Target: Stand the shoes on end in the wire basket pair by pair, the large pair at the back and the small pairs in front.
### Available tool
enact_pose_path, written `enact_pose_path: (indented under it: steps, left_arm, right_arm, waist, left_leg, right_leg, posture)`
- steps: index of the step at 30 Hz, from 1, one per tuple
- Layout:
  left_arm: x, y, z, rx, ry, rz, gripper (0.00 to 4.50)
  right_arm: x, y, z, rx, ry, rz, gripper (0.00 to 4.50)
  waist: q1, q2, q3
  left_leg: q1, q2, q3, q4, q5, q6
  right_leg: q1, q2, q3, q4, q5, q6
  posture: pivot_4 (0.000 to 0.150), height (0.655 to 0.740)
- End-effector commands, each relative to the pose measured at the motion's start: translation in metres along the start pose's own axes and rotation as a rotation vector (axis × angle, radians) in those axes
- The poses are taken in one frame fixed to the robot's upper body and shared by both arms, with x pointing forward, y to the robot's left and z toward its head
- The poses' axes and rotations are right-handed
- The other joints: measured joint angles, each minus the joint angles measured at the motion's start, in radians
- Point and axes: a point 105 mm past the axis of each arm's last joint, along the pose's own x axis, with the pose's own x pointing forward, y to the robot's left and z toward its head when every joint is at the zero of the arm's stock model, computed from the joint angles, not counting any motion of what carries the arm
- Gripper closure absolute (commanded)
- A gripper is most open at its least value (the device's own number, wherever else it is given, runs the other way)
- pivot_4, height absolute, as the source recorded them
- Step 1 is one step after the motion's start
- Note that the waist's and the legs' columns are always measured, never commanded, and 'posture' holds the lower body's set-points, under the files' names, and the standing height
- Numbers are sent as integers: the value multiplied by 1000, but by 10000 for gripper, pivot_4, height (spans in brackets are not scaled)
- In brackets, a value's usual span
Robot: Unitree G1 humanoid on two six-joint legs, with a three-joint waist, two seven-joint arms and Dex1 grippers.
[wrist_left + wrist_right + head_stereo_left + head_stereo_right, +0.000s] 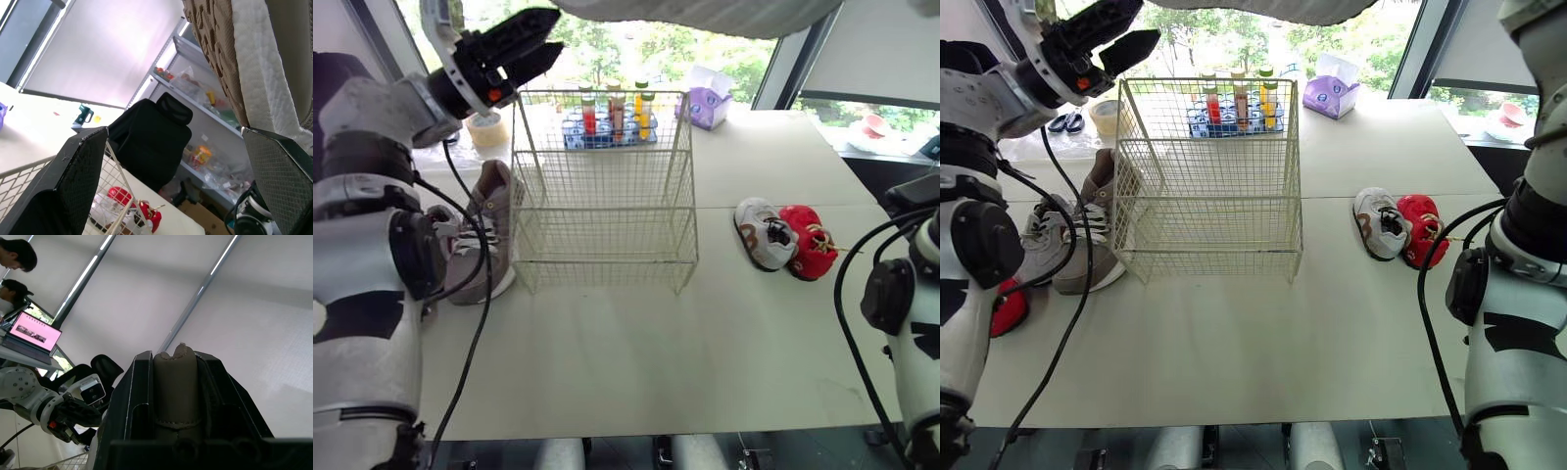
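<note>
Tan shoe [705, 15] in right pincer [176, 357], lengthwise left-right above wire basket [607, 235]

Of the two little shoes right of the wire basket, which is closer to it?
The white-and-grey shoe; the red shoe lies on its far side from the wire basket.

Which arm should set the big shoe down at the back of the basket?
Left. The right claw is shut on the large shoe, which it holds up high, so it can likely pass it to the left claw to lower into the wire basket. The left claw is open and empty near the basket's left rim.
</note>
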Motion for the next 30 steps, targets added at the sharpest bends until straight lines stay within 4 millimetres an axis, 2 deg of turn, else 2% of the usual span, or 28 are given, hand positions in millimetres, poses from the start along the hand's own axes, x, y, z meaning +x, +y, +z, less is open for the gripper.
enact_pose_path:
  steps: [1,5,10,13,23,29,30]
  left_arm:
    - [7,-26,18,88,-9,-116,0]
    - [5,-36,14,109,43,-188,0]
    - [0,-38,11,113,69,-206,0]
    - [-1,-39,19,93,14,-191,0]
    - [4,-37,37,57,-123,-158,0]
    - [9,-34,34,49,-122,-150,0]
    - [10,-34,33,51,-117,-151,2480]
  right_arm:
    - [-1,2,23,-59,-67,-4,33663]
    - [-3,0,22,-72,-57,-15,33663]
    - [-6,-4,22,-81,-61,-34,33663]
    - [-6,-3,22,-69,-72,-28,33663]
    - [-4,17,16,-47,-72,75,33663]
    - [-5,33,15,-43,-71,147,33663]
    - [-5,34,16,-43,-71,149,34001]
  waist:
    - [-1,0,0]
    - [0,0,0]
    - [0,0,0]
    - [0,0,0]
    - [0,0,0]
    - [0,0,0]
    - [0,0,0]
  left_leg:
    - [0,0,0,0,0,0]
    - [0,0,0,0,0,0]
    - [0,0,0,0,0,0]
    - [0,0,0,0,0,0]
    - [0,0,0,0,0,0]
    - [0,0,0,0,0,0]
    - [0,0,0,0,0,0]
  right_leg:
    - [0,0,0,0,0,0]
    - [0,0,0,0,0,0]
    - [0,0,0,0,0,0]
    - [0,0,0,0,0,0]
    - [0,0,0,1,1,1]
    - [0,0,0,1,1,1]
    - [0,0,0,1,1,1]
  posture:
    - [1500,6552]
    - [1500,6552]
    - [1500,6552]
    - [1500,6552]
    - [1500,6552]
    - [1500,6552]
    - [1500,6552]
